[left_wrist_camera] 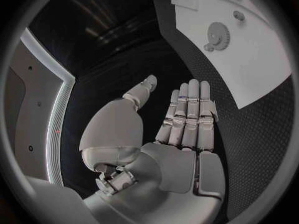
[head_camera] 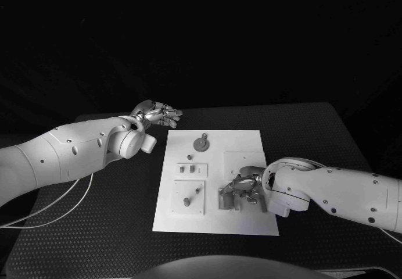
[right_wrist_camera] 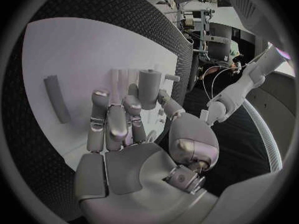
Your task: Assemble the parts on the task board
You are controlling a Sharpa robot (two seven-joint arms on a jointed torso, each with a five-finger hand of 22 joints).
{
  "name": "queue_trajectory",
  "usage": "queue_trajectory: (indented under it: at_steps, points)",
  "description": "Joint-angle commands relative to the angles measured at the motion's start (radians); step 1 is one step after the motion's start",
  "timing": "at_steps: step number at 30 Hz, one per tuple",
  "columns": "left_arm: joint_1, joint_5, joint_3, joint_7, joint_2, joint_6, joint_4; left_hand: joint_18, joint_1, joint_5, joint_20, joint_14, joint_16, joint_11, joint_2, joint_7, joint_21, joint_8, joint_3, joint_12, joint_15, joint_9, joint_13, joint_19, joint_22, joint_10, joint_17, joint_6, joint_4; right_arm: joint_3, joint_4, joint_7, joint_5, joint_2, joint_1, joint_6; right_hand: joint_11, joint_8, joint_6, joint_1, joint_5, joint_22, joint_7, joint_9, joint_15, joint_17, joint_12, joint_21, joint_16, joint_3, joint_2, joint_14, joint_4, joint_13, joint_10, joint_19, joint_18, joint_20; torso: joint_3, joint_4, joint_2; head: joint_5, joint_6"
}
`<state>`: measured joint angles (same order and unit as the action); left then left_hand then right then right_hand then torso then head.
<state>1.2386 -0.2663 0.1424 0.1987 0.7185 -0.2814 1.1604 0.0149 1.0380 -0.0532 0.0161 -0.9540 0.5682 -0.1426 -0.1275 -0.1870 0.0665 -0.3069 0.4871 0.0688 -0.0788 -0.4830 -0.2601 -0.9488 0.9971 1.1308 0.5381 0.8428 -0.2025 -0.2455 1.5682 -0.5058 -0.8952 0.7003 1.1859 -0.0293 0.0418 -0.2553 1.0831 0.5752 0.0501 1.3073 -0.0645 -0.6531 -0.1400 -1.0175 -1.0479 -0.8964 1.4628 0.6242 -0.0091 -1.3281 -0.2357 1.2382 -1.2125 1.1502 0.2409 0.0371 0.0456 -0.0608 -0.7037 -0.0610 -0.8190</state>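
Hands: two | left robot hand (head_camera: 159,114) spread, empty | right robot hand (head_camera: 241,190) opening

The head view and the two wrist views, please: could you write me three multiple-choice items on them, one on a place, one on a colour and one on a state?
1. Where is the right hand?
A. Over the task board's near right part
B. Off the board, beyond its far left corner
C. Off the table

2. What colour is the task board?
A. Black
B. White
C. Striped

3. How is the left hand?
A. Holding a gear
B. Pressing on the board
C. Open, fingers straight, holding nothing

Key: 1 A, the head view shows it down among the parts there. 2 B, the plate is white on the black table. 3 C, the left wrist view shows its fingers extended over bare table, the gear lying apart on the board.
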Motion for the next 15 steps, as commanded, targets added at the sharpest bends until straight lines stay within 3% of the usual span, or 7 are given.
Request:
queue_trajectory:
  at_steps: [1, 12, 13, 14, 15]
  points:
    - [0.001, 0.005, -0.001, 0.005, -0.001, 0.01, 0.003, 0.008, -0.009, 0.002, -0.003, -0.001, -0.004, 0.005, 0.001, 0.0, 0.002, -0.004, -0.007, 0.002, -0.007, 0.002, 0.001, 0.006, -0.001, -0.003, 0.001, -0.01, -0.002, -0.003, -0.003, -0.004, -0.016, -0.001, -0.004, 0.006, -0.001, 0.004, 0.0, -0.011, 0.0, 0.017, -0.006, 0.002, -0.004, 0.0, 0.005, 0.004, -0.004, 0.006, -0.005, 0.01, 0.003, -0.002, 0.008, 0.001, 0.021, 0.006, -0.0001, 0.0001, 0.0, 0.0, 0.0]
    - [0.001, 0.005, 0.0, 0.002, 0.0, 0.011, 0.003, 0.008, -0.01, 0.002, -0.003, -0.001, -0.006, 0.005, 0.0, 0.0, 0.002, -0.004, -0.009, 0.002, -0.007, 0.002, 0.001, 0.007, -0.001, -0.004, 0.004, -0.01, -0.002, -0.003, -0.002, -0.003, -0.016, 0.001, -0.004, 0.008, -0.001, 0.004, 0.0, -0.011, 0.0, 0.017, -0.006, 0.002, -0.004, 0.0, 0.005, 0.004, -0.004, 0.006, -0.005, 0.01, 0.003, -0.002, 0.008, 0.001, 0.021, 0.006, -0.0002, -0.0001, 0.0, 0.0, -0.001]
    - [0.001, 0.005, 0.0, 0.002, 0.0, 0.014, 0.002, 0.008, -0.01, 0.002, -0.003, -0.001, -0.006, 0.005, 0.0, 0.0, 0.002, -0.004, -0.009, 0.002, -0.007, 0.002, 0.001, 0.007, -0.001, -0.004, 0.004, -0.01, -0.002, -0.003, -0.001, -0.003, -0.016, 0.001, -0.004, 0.007, -0.003, 0.008, -0.006, -0.035, 0.02, 0.016, -0.008, 0.003, -0.003, 0.009, 0.011, 0.005, -0.007, -0.012, -0.062, 0.016, 0.005, -0.004, 0.014, -0.002, 0.017, 0.004, -0.0003, 0.0001, 0.0, -0.001, -0.001]
    - [0.002, 0.005, 0.0, 0.002, 0.0, 0.015, 0.002, 0.008, -0.01, 0.002, -0.003, -0.001, -0.006, 0.005, 0.0, 0.0, 0.002, -0.004, -0.009, 0.002, -0.007, 0.002, 0.001, 0.007, -0.001, -0.004, 0.004, -0.01, -0.002, -0.003, -0.001, -0.003, -0.016, 0.001, -0.004, 0.006, -0.003, 0.008, -0.007, -0.037, 0.014, 0.016, -0.008, 0.004, -0.003, 0.011, 0.011, 0.006, -0.008, -0.009, -0.068, 0.017, 0.009, -0.005, 0.015, -0.002, 0.018, 0.005, -0.0003, 0.0001, 0.0, -0.001, -0.001]
    - [0.002, 0.005, 0.0, 0.001, 0.0, 0.014, 0.003, 0.008, -0.009, 0.002, -0.003, -0.001, -0.007, 0.005, 0.001, 0.0, 0.002, -0.004, -0.008, 0.002, -0.007, 0.002, 0.001, 0.007, -0.001, -0.004, 0.004, -0.01, -0.002, -0.003, -0.001, -0.003, -0.016, 0.001, -0.004, 0.007, -0.004, 0.01, -0.009, -0.035, 0.001, 0.014, -0.009, 0.004, -0.002, 0.012, 0.013, 0.009, -0.01, 0.021, -0.094, 0.019, 0.036, -0.005, 0.019, 0.001, 0.021, 0.008, -0.0002, -0.0001, 0.0, -0.002, -0.001]
